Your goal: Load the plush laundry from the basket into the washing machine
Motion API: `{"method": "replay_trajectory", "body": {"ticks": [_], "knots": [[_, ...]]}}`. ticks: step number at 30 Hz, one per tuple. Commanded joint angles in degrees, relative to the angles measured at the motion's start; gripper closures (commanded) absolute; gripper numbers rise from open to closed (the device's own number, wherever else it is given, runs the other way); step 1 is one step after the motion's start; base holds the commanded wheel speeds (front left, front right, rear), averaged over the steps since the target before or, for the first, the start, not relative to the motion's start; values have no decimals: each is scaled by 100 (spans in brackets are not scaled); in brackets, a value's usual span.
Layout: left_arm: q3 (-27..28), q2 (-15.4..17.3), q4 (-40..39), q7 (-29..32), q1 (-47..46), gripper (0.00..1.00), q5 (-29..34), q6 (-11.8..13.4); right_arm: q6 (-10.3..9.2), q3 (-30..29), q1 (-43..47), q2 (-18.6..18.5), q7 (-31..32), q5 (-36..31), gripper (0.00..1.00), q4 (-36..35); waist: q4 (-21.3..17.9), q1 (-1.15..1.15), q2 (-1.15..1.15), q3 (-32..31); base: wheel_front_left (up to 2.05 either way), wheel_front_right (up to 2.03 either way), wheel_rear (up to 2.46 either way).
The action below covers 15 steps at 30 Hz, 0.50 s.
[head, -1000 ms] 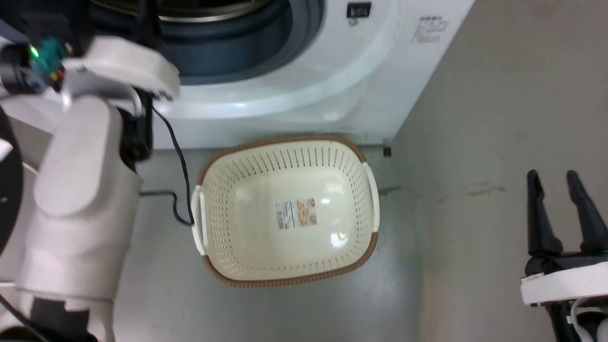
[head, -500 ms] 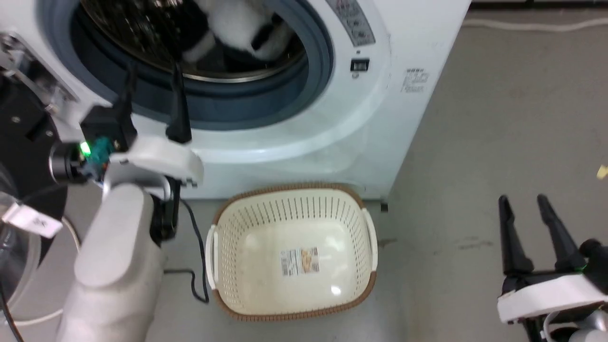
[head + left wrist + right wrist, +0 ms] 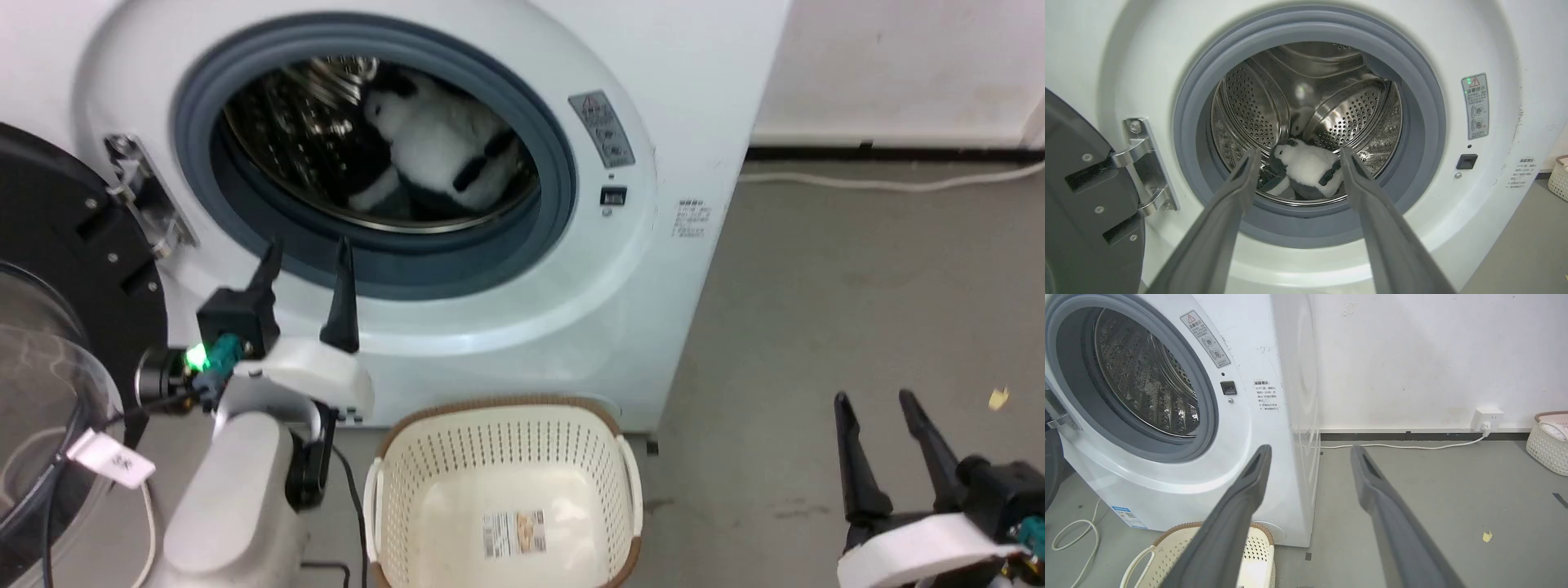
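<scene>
The plush laundry (image 3: pixel 441 147), a white panda-like toy with black patches, lies inside the steel drum of the washing machine (image 3: pixel 653 269); the left wrist view shows the toy (image 3: pixel 1306 167) low in the drum. My left gripper (image 3: pixel 306 249) is open with nothing between its fingers, just outside the lower rim of the grey porthole gasket (image 3: pixel 1310 228). The cream basket (image 3: pixel 506 490) with a brown rim stands on the floor before the washer, holding nothing but its bottom label. My right gripper (image 3: pixel 873 400) hangs open over the floor at lower right.
The black-rimmed glass door (image 3: pixel 49 343) stands swung open at the left, its hinge (image 3: pixel 1143 163) beside the porthole. A white cable (image 3: pixel 1404 447) runs along the wall to a socket. Another basket (image 3: pixel 1549 443) sits far right. A black cord (image 3: pixel 347 490) trails by the basket.
The head camera has tilted up, so the porthole and plush came into sight and the basket slid down the picture. My left gripper has drawn back from the drum opening to below its rim.
</scene>
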Motion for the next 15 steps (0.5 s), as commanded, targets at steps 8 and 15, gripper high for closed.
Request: {"method": "replay_trajectory", "body": {"ticks": [8, 15], "knots": [[-58, -85, 20, -16, 617, 0, -96, -12, -4, 44, 257, 24, -207, -22, 0, 219, 20, 1, 0, -497, 0, 0, 0], [-114, -170, -191, -17, 1136, 0, -165, 47, -4, 101, 351, 24, -309, -24, 0, 318, -12, 1, 0, -615, 0, 0, 0]]}}
